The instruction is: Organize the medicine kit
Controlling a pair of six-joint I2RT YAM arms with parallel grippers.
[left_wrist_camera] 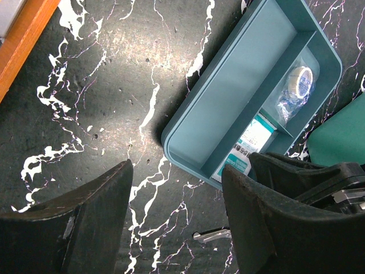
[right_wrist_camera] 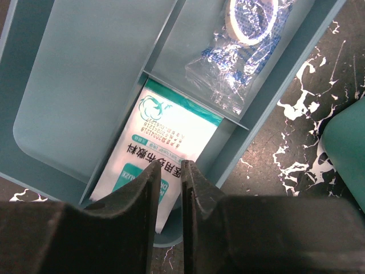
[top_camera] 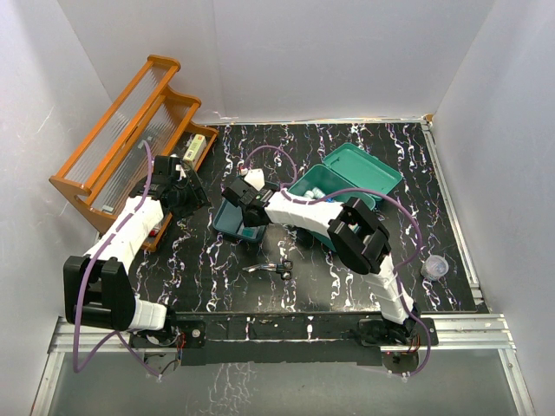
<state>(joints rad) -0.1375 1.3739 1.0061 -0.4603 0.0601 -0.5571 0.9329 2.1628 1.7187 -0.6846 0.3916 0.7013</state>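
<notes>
Currently, I am working the right end effector [right_wrist_camera: 171,171] over the tray [right_wrist_camera: 85,74], which is lying on the desk [top_camera: 217,277] at nine o'clock of the open medicine kit [top_camera: 368,173]. Its fingers are sitting almost together above the white-and-green packet [right_wrist_camera: 165,142] in a small compartment; I cannot tell whether they are pinching it. The left end effector [left_wrist_camera: 175,171] is hanging partly open at ten o'clock of the tray, gripping nothing. I am judging that the packet should be seated flat, clear of the divider at its twelve o'clock in the right wrist view and of the bagged tape roll [right_wrist_camera: 245,34] beyond, before lifting straight up.
</notes>
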